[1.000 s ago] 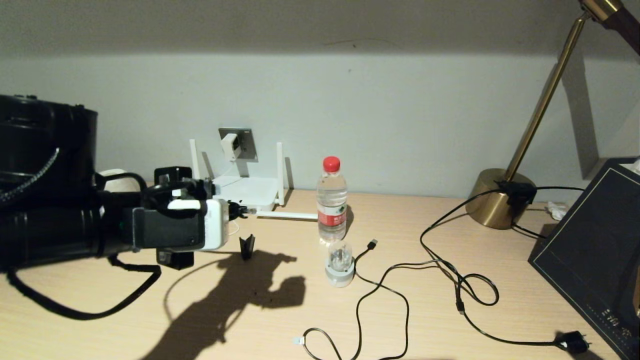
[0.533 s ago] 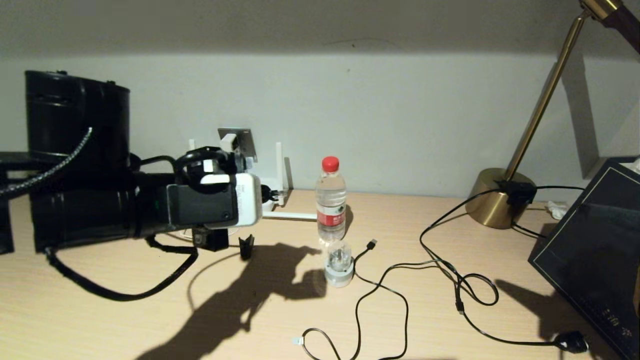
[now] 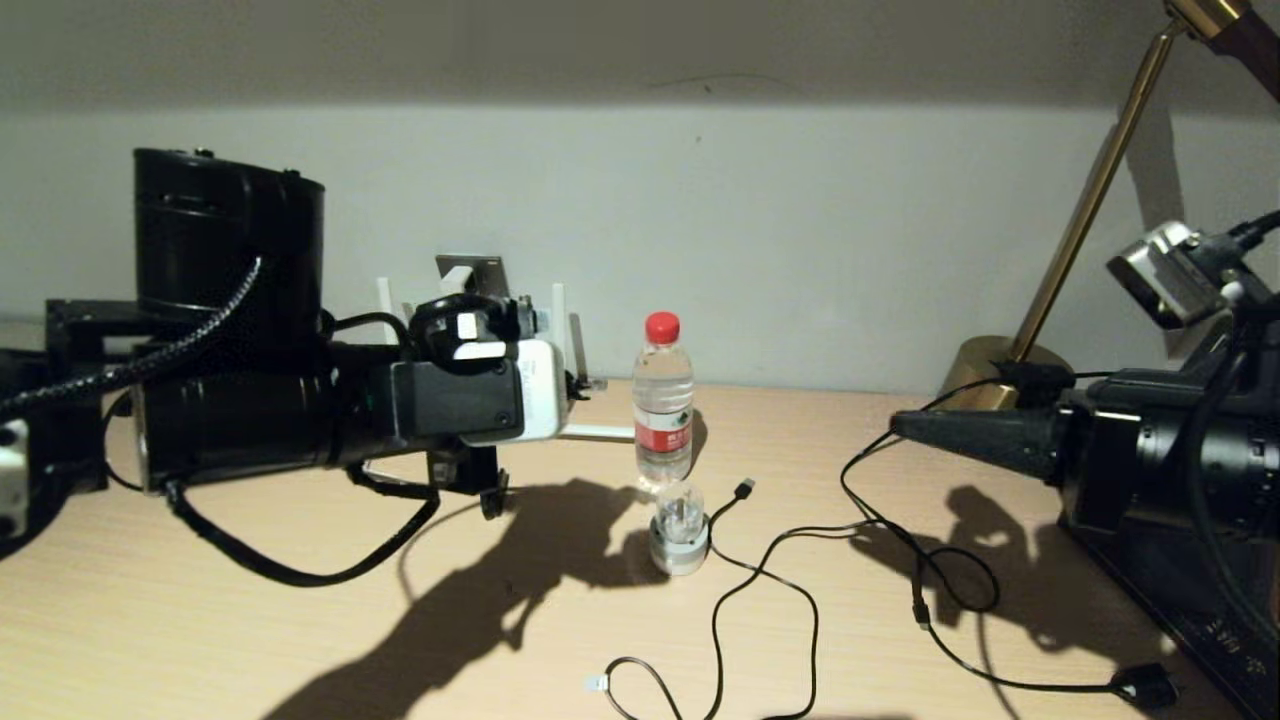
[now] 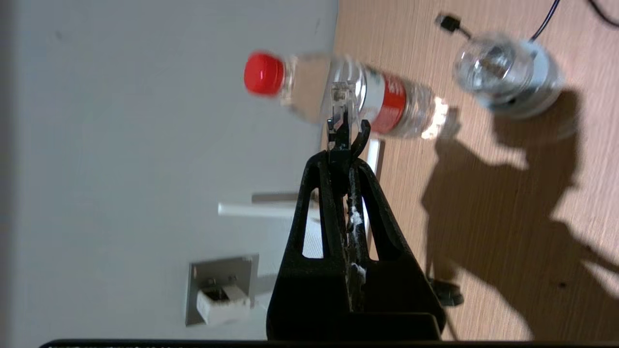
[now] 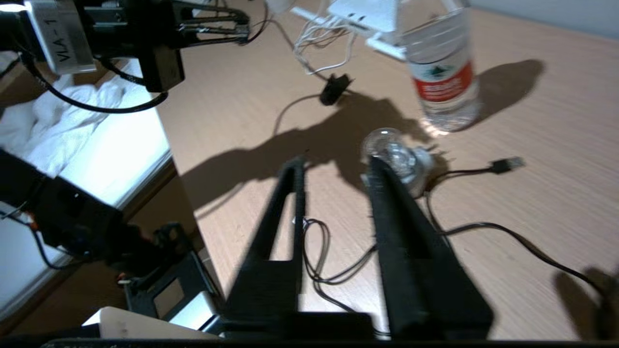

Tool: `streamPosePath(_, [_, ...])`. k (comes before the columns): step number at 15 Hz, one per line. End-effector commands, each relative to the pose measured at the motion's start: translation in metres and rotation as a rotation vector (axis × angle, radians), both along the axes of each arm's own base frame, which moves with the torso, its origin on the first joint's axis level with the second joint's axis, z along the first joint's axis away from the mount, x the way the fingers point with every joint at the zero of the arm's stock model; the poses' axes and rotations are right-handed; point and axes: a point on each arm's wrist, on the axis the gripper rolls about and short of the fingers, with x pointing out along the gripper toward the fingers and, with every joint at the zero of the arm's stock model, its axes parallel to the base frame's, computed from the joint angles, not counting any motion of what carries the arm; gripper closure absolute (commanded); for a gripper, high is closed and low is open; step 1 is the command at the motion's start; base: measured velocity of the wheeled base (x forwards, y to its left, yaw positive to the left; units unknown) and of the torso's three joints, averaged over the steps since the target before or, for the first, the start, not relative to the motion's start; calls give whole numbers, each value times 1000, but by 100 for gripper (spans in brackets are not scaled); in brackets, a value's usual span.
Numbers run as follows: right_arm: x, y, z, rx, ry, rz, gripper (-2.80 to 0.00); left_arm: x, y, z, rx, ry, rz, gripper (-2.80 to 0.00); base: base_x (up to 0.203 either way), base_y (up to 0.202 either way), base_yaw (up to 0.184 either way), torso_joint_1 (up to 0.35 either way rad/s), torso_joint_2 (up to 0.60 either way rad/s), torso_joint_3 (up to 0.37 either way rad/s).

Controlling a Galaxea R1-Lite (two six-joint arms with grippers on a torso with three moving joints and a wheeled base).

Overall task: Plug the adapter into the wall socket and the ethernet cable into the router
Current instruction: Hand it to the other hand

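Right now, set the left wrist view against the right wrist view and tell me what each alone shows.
Left wrist only: the adapter seated in the wall socket, and the left gripper shut on the ethernet cable by its clear plug.

Right wrist only: the right gripper open above the desk, and the ethernet cable's black disc end.

Both: the water bottle, the clear-domed gadget and the USB-tipped cable.
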Motion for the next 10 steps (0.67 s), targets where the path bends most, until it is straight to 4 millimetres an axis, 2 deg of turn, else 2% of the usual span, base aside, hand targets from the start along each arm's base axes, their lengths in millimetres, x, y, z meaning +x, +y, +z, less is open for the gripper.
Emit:
streamPosePath(1, [12, 21, -9, -11, 13, 56, -280, -3, -2, 1, 1, -9, -17, 0, 0, 0, 0, 0, 0, 0])
streamPosePath(3, [13, 35, -6, 18, -61, 102, -280, -1, -4, 2, -4, -17, -19, 0, 0, 0, 0, 0, 0, 0])
streamPosePath(6, [14, 54, -4, 37, -73, 151, -280, 4, -17, 10, -21, -43, -44, 0, 0, 0, 0, 0, 0, 0])
streamPosePath(10, [27, 73, -4, 22, -78, 94, -280, -3, -35, 12, -34, -50, -105, 0, 0, 0, 0, 0, 0, 0])
